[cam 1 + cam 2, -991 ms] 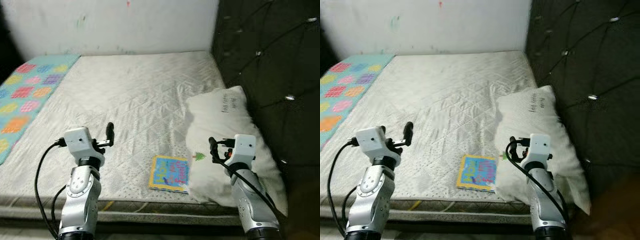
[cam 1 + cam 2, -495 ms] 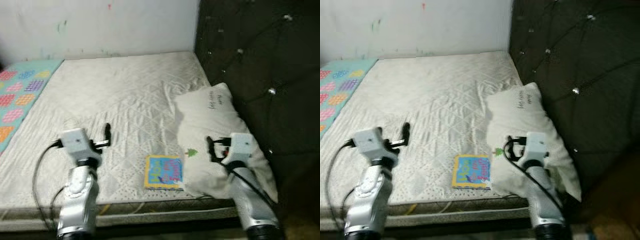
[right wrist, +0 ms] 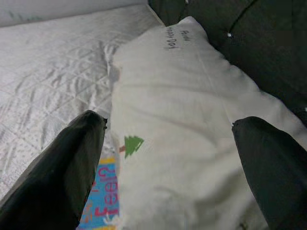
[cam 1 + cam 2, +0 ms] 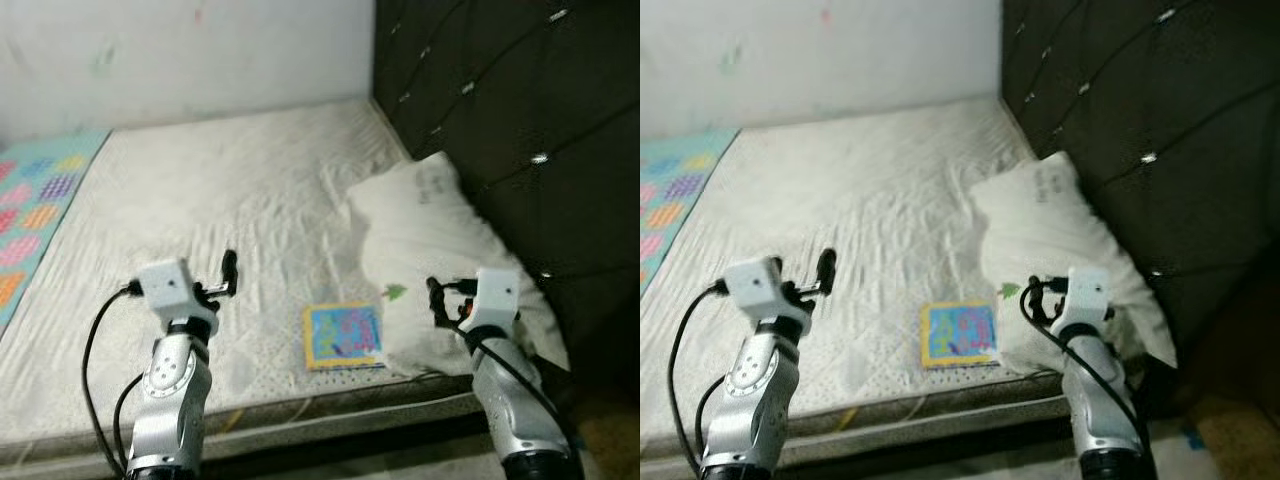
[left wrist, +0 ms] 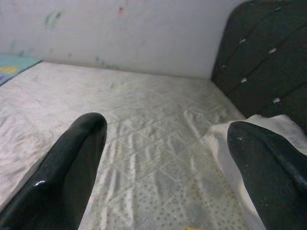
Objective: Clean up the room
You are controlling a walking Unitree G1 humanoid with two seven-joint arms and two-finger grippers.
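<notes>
2 grippers hover over the near edge of the bed [image 4: 250, 190], both with jaws spread and nothing between them. From the middle of the bare quilted mattress, the left gripper [image 4: 229, 272] sits at about 7 o'clock and the right gripper [image 4: 436, 298] at about 4 o'clock, above the white pillow [image 4: 430, 240]. That pillow lies along the dark tufted headboard [image 4: 500, 90] at 3 o'clock. 1 colourful book [image 4: 343, 336] lies flat at 5 o'clock by the mattress edge, touching the pillow's near corner, where a small green tree mark [image 3: 133, 143] shows. 1 patterned blanket [image 4: 30, 215] lies at 9 o'clock.
</notes>
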